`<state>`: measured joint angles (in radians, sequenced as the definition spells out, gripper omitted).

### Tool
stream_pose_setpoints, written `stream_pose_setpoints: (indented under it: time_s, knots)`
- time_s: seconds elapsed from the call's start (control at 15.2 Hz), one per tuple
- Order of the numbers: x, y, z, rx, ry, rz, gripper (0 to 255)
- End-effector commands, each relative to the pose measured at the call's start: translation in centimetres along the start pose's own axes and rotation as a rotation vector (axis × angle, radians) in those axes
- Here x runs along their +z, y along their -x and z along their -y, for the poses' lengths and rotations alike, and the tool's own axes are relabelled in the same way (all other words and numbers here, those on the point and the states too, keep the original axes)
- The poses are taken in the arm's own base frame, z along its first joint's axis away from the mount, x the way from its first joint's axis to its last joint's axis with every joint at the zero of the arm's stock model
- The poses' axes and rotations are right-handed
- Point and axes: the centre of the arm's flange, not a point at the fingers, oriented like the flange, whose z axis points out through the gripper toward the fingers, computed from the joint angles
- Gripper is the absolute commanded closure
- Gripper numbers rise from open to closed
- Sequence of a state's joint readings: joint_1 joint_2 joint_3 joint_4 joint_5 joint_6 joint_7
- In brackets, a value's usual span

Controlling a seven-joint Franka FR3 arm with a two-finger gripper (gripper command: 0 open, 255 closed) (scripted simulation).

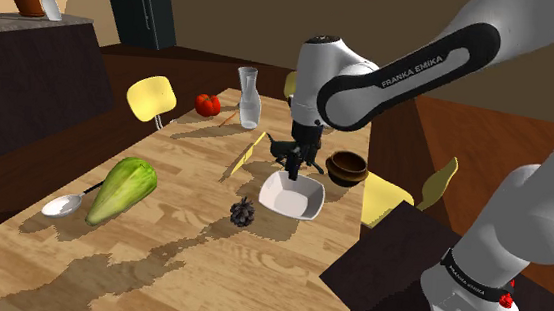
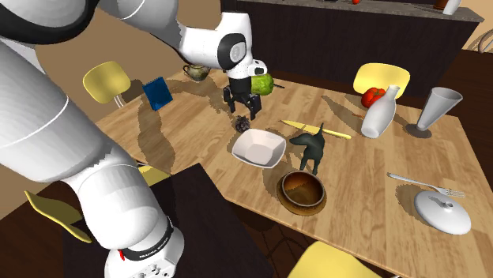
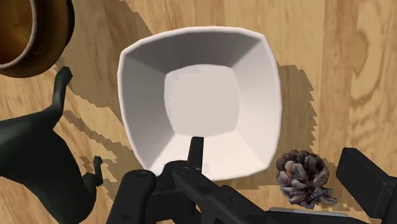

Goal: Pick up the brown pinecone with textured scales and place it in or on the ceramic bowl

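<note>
Reading across the shoulder view from its left, you have the pinecone (image 1: 243,213) lying on the bench (image 1: 157,261), untouched and just beside the white bowl (image 1: 292,194). That bowl is empty. Above the two hang the fingers (image 3: 369,181), spread apart and holding nothing. In the wrist view the pinecone sits between them, nearer one finger, and neither touches it. The second exterior view puts them over the pinecone, not down around it. Further right in the shoulder view stands a brown bowl (image 1: 347,167), also empty, with a dark dog figure (image 2: 310,146) close by.

As I judge it, none of the task is done: no grasp, no lift, no placing. The whole sequence is left for you. Centre the fingers over the pinecone, come down, close on it, lift, carry it the short way to the bowl and let go. I take the white bowl for the ceramic one, though the brown one could be meant, and you can't settle that from here.
</note>
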<state>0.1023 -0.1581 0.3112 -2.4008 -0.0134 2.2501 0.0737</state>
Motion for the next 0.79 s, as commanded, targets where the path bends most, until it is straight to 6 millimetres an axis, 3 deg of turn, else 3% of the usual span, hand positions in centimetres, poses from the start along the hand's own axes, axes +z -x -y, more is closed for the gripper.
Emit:
stream_pose_setpoints:
  time_s: [0.0,0.73]
  knots:
    - [1.4,-1.6,1.6,-0.018,-0.004,-0.011,0]
    - [10.0,-9.4,9.3,-0.112,-0.019,-0.060,0]
